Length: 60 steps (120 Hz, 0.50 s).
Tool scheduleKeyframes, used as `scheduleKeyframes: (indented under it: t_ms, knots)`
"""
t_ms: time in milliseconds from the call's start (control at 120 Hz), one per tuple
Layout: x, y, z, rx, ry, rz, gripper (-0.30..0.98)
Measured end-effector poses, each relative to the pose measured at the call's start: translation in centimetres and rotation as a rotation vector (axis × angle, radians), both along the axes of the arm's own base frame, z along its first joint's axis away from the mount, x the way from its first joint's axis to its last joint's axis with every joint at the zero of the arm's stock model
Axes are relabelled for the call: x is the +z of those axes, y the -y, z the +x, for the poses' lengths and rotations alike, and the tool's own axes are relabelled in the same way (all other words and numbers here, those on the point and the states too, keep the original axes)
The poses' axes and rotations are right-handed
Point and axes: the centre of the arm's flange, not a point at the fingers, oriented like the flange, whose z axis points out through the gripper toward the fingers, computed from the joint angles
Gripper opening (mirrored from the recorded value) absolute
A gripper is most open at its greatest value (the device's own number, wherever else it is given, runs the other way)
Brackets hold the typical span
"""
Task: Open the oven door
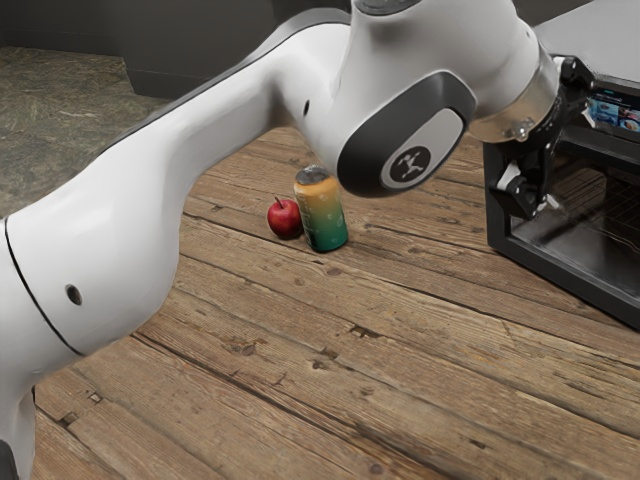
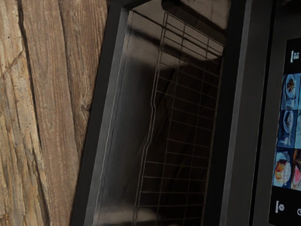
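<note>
Treat the oven door (image 2: 183,127) as your forward obstacle: its frame and dark window span the front, with the wire rack behind the window. The gripper (image 1: 568,160) is near this front, its fingers spread with a gap between them. Beside the oven's base, bare tabletop (image 1: 400,360) extends toward the exterior view's left and foreground, giving you a free low passage. Back along the arm, route around the bottle (image 1: 322,215) and the apple (image 1: 284,219) just beside it; both obstruct low passage there.
</note>
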Motion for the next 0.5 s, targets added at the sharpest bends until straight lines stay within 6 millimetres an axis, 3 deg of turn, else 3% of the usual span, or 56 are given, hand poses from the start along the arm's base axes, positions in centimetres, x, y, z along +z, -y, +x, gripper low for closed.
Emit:
scheduleKeyframes:
  t_ms: [150,367,500]
  knots:
    - [-1.8,-2.5,2.7,0.018,0.004,0.004,0.68]
    - [-4.4,-2.7,5.3,-0.018,0.028,0.001,0.68]
    - [-5.8,-5.4,7.4,-0.012,0.04,0.014,0.68]
